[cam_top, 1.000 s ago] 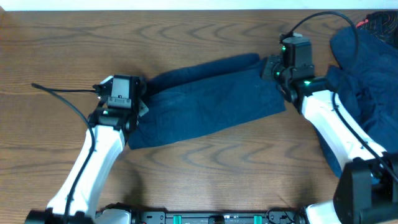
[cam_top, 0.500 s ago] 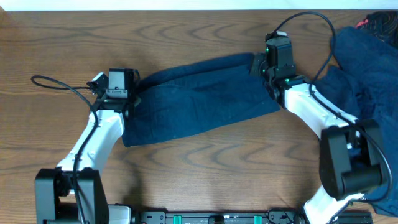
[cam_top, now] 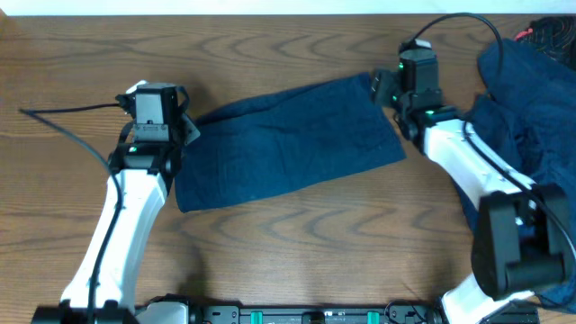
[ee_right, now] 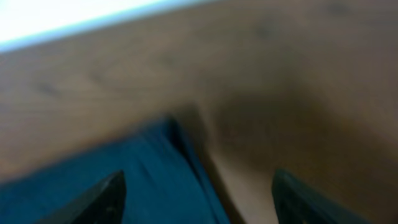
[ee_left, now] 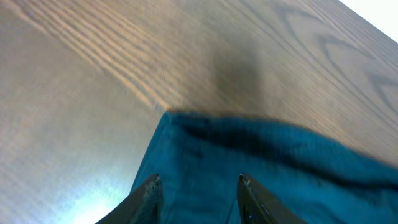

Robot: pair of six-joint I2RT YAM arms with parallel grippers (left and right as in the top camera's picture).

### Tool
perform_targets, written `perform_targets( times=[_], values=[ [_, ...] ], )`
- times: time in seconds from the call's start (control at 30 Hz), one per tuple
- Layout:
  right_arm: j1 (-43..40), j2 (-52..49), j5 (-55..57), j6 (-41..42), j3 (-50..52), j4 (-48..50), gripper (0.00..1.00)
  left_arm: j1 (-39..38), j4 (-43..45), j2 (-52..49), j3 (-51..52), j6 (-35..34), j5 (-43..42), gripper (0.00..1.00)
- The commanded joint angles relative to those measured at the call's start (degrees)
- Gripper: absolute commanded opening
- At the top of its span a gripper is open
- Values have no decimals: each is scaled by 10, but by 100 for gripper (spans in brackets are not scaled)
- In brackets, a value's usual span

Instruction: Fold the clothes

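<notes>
One garment (cam_top: 288, 144), between left tool (ee_left: 196, 186), right tool (ee_right: 196, 193)

Garment (cam_top: 288, 144) on table (cam_top: 297, 243), heap (cam_top: 531, 117) to right

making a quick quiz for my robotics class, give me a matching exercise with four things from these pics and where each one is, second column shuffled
Column one
1. spread garment
2. heap of clothes
3. left gripper
4. right gripper

Column two
a. bunched at the right edge of the table
b. at the spread garment's upper right corner
c. flat across the table's middle
d. at the spread garment's left end

Pairs: 1-c, 2-a, 3-d, 4-b
</notes>
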State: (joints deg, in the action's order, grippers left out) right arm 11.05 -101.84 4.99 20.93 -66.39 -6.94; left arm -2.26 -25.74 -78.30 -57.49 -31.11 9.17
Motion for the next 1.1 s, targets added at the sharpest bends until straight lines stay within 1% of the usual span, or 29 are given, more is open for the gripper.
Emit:
perform_targets(
  times=[0.0, 0.1, 0.2, 0.37, 0.5, 0.6, 0.67, 0.7, 0.73, 0.77, 0.8, 0.87, 0.9, 0.97, 1.07],
  values=[
    [-18, 24, 8, -19, -4, -81, 76, -1, -39, 1, -5, 13, -39, 41],
    [-26, 11, 5, -17, -2, -152, 80, -1, -51, -16, 8, 13, -67, 41],
    [-26, -10, -15, -19, -2, -187, 85, -1, -50, -46, 19, 13, -94, 41],
    [-25, -47, -111, -39, -2, -203, 85, -1, -51, -119, 19, 13, -150, 41],
    [-24, -69, -112, -38, -2, -211, 86, -1, -51, -167, 19, 14, -172, 41],
    [-24, -82, -114, -38, -2, -216, 85, -1, -51, -198, 19, 16, -172, 41],
    [-24, -96, -131, -43, -2, -239, 68, -1, -55, -218, 19, 16, -172, 41],
    [-24, -97, -136, -50, -2, -253, 53, -1, -56, -224, 19, 16, -172, 41],
    [-24, -99, -135, -52, -2, -268, 22, -1, -58, -227, 19, 16, -172, 41],
    [-24, -99, -132, -53, -2, -283, 7, -1, -62, -230, 19, 16, -172, 41],
    [-24, -99, -129, -52, -2, -297, 1, -1, -64, -231, 19, 16, -172, 41],
    [-25, -98, -116, -51, -2, -322, 0, -1, -70, -231, 19, 20, -176, 41],
    [-26, -98, -105, -45, -2, -332, 1, -1, -71, -231, 19, 30, -183, 37],
    [-26, -98, -66, -13, -2, -357, 1, -1, -75, -231, 19, 51, -208, 32],
    [-30, -98, -4, 51, -2, -409, 1, -1, -97, -231, 19, 74, -227, 31]
  ],
)
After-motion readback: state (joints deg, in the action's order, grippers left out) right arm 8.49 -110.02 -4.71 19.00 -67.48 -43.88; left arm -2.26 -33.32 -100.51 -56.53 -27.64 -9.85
